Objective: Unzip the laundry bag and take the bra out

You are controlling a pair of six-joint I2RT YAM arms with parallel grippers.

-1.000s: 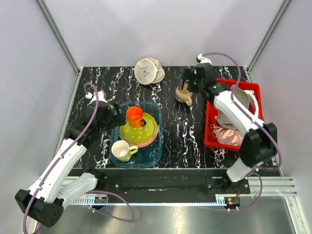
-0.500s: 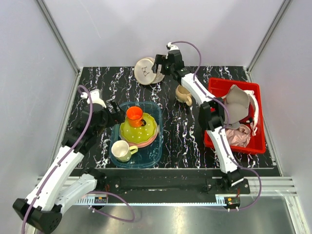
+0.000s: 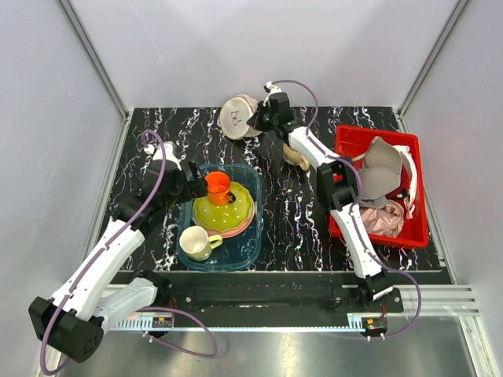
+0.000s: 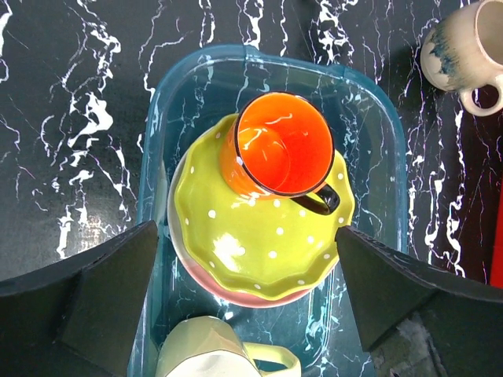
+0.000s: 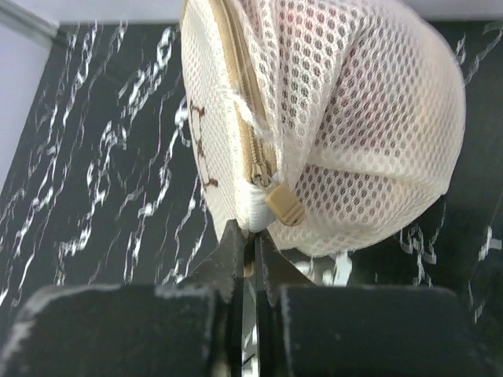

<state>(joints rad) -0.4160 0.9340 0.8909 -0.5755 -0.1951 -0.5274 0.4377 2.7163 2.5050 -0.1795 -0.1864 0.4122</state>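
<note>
Well, the bag [image 5: 354, 118] fills my right wrist view: an off-white dome of open mesh, one half bulging toward the camera and the flatter face turned left, with dark line marks on it. A tan zip [image 5: 247, 141] runs down the seam between the halves, its teeth meeting along all I can see, and the pull [image 5: 284, 206] hangs at the lower end. The bra [image 5: 310, 23] shows only as a peach tint through the mesh near the top. From above, the bag stands on its edge at the far side of the table [image 3: 157, 133], close to the back wall. My right claw [image 5: 250, 239] has its fingers pressed together on the bag's white rim, just left of and below the pull. My left claw [image 4: 245, 259] is spread wide and holds nothing; it hangs over a blue tub [image 4: 157, 157]. Inside that, an orange cup [image 4: 275, 145] sits on a green plate [image 4: 259, 251] stacked on a pink one, with a pale cup [image 4: 204, 349] at the near end. A speckled mug [image 4: 464, 47] stands on the table to the right of tub and bag. Off to the right, a red bin [image 3: 350, 141] holds a grey bra [image 3: 385, 169] and a pink garment [image 3: 385, 221].
</note>
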